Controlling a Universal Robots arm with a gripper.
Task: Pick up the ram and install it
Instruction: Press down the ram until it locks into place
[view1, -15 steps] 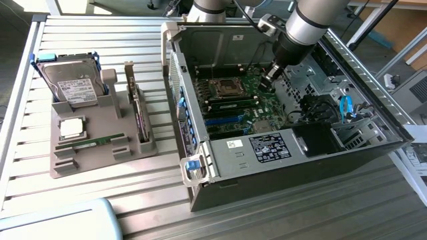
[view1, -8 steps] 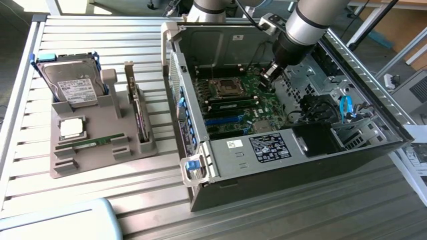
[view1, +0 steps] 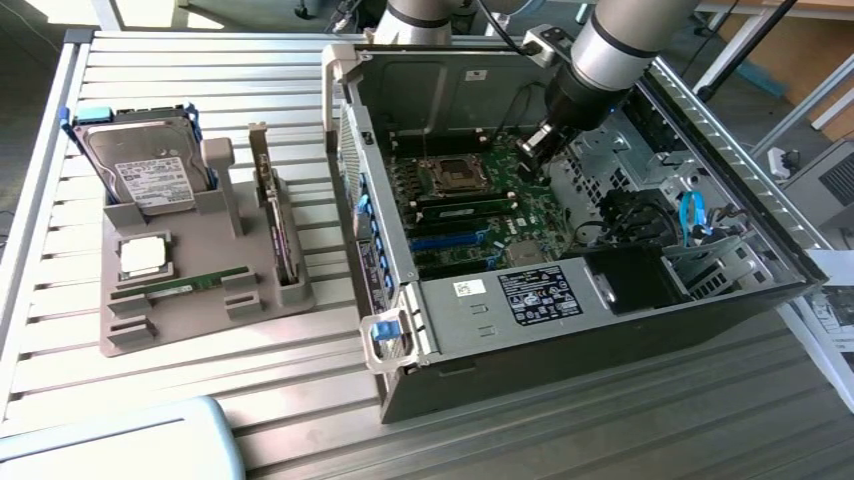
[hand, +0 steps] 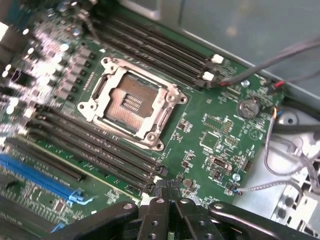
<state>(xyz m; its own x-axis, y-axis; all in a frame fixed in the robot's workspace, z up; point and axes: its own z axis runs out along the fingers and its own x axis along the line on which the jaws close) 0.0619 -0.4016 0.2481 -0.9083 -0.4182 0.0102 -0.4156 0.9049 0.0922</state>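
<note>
Gripper (hand: 172, 200): nearest the wrist camera; fingers pressed together, nothing visibly between them, tips low over the motherboard (hand: 220, 125) beside the memory slots (hand: 95, 145).
Ram (view1: 180, 287): one green stick lying flat in the grey parts tray (view1: 200, 300), well apart from the gripper, outside the computer case (view1: 561, 330).
Risk, collision: closed tips sit near the open processor socket (hand: 130, 102); a careless descent could, in my judgement, strike its contacts or nearby loose wires (hand: 280, 165).
Risk, task: ram not yet collected.
Count, tray: one ram, one hard drive (view1: 154, 180), one processor chip (view1: 144, 255), one upright expansion card (view1: 276, 225).
Count, board: one socket; slot banks on both sides, number unclear.
</note>
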